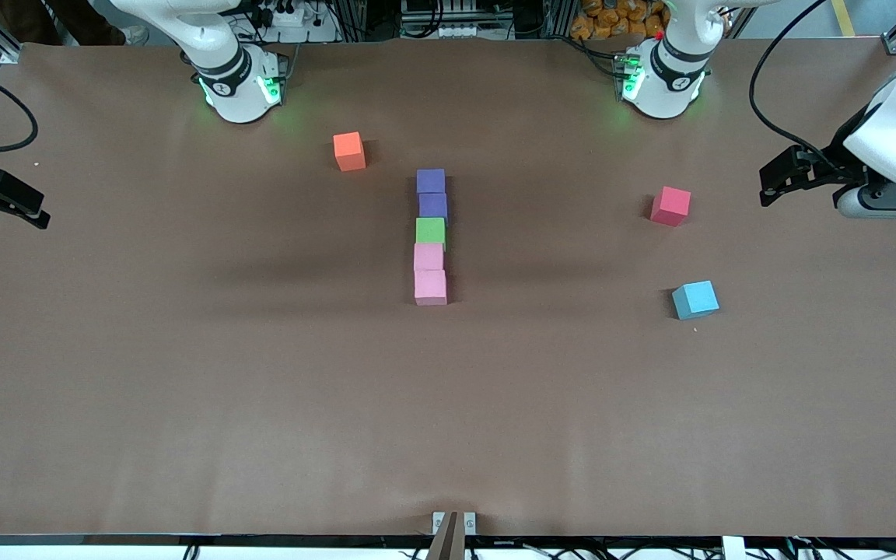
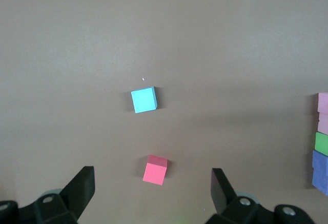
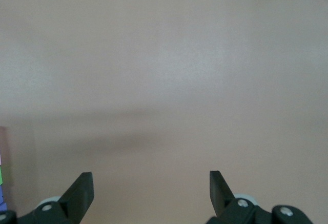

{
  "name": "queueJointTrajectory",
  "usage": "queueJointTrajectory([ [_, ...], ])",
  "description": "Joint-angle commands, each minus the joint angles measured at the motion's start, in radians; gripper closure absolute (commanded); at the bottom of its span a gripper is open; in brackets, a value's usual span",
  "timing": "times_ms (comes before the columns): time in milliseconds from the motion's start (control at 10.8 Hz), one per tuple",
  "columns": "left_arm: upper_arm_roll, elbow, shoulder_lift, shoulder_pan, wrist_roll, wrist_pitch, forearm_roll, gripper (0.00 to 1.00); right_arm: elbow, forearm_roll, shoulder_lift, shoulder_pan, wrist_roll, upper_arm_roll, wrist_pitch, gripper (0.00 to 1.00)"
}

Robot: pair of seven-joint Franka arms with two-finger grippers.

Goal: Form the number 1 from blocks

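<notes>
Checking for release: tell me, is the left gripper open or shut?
Open: the left gripper shows its fingers spread wide, holding nothing.

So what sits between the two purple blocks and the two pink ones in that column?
One green block, touching the purple block above it and the pink block below; the front view shows it best.

Five small matte foam cubes stand touching in one straight column at the middle of the brown table point(image 1: 183, 373): a purple cube point(image 1: 431, 180) nearest the robots' bases, a second purple cube point(image 1: 433, 205), a green cube point(image 1: 430, 231), a pink cube point(image 1: 428, 257) and a second pink cube point(image 1: 430, 286) nearest the front camera. An orange foam cube point(image 1: 349, 151) sits apart toward the right arm's end, while a red foam cube point(image 1: 670, 205) and a light-blue foam cube point(image 1: 695, 300) lie well apart toward the left arm's end. The left gripper point(image 1: 776, 180) and the right gripper point(image 1: 24, 206) hang over opposite ends of the table, each arm waiting.
</notes>
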Motion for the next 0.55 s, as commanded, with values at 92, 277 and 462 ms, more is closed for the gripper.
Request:
queueJointTrajectory([
  [92,-0.005,-0.023,-0.024,0.012,0.017,0.017,-0.016,0.00,0.008,0.014,0.002,-0.013,0.008,0.007,-0.009,0.00],
  [277,-0.005,-0.023,-0.024,0.012,0.017,0.020,-0.016,0.00,0.008,0.014,0.002,-0.013,0.008,0.007,-0.009,0.00],
  [462,-0.005,-0.023,-0.024,0.012,0.017,0.023,-0.019,0.00,0.007,0.014,0.002,-0.013,0.008,0.007,-0.009,0.00],
])
